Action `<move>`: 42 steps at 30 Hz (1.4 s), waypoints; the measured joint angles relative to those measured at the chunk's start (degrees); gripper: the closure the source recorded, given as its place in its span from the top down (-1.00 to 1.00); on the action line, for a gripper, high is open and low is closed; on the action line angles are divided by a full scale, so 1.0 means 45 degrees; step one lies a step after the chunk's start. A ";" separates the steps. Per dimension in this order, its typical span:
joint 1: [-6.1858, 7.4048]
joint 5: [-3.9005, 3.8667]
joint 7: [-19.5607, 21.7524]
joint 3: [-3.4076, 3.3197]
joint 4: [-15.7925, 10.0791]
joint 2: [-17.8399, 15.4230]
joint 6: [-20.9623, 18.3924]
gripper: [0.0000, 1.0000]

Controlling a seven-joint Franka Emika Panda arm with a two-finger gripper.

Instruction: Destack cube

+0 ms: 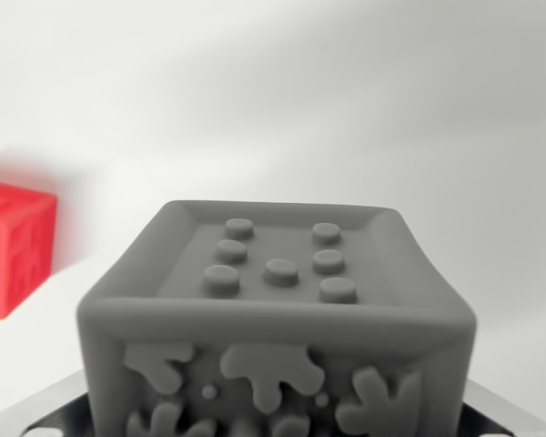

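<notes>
Grey cube (278,319) is seen close in the centre, red cube (14,246) left – gripper holds the grey cube – and a skewed lift could tip it off whatever lies below.

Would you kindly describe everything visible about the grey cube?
The grey cube fills the lower centre of the wrist view, upright. It looks like matte moulded plastic with rounded edges. Its recessed top face bears seven raised round studs; its near face shows splat-shaped reliefs. It sits between the gripper's dark finger pads, partly hidden below. The fingers grip it from both sides.
</notes>
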 joint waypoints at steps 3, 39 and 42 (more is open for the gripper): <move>-0.0098 0.0007 -0.0185 -0.0018 -0.0009 0.0037 0.0050 -1.00; -0.1387 0.0106 -0.2509 -0.0162 -0.0012 0.0663 0.0694 -1.00; -0.1389 0.0133 -0.2534 -0.0153 -0.0012 0.0980 0.0977 -1.00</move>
